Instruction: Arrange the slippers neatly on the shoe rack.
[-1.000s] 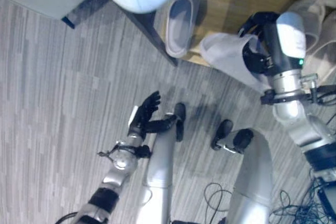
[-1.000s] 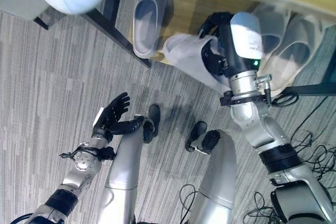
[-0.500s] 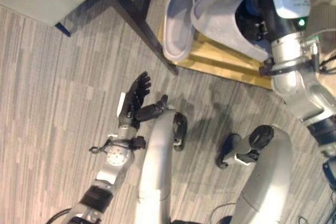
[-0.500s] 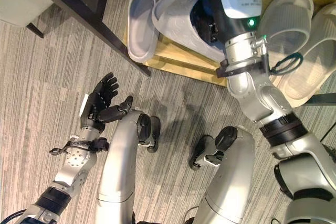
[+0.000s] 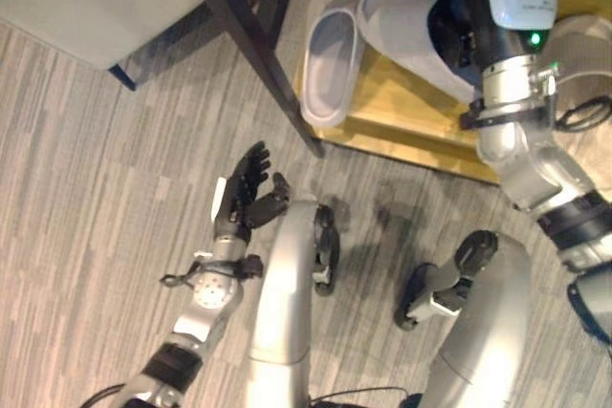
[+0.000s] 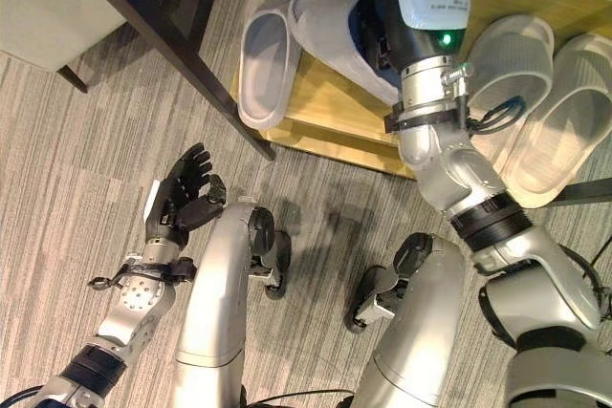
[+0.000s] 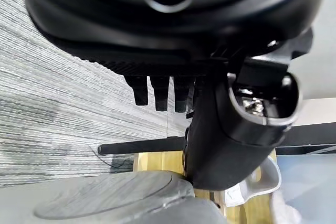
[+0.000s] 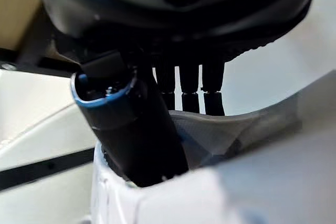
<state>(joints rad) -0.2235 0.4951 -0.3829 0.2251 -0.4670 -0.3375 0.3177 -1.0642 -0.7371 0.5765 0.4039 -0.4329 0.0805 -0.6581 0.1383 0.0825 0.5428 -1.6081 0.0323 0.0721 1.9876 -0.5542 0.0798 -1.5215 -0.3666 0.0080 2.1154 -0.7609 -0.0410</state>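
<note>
Over the shoe rack point(image 6: 330, 107), the right robot hand point(image 6: 375, 18) grips a grey slipper point(image 6: 330, 21).

The thumb sits inside the strap with the fingers clamped outside, a hold suited to steering it down beside the slipper already lying flat point(image 6: 265, 59) just to the hand's left. Held tilted, its long axis slants across the rack rather than matching its neighbour. Two more slippers point(image 6: 540, 107) rest right of the arm. Low over the floor, the left robot hand point(image 6: 179, 200) hangs relaxed, holding nothing.
</note>
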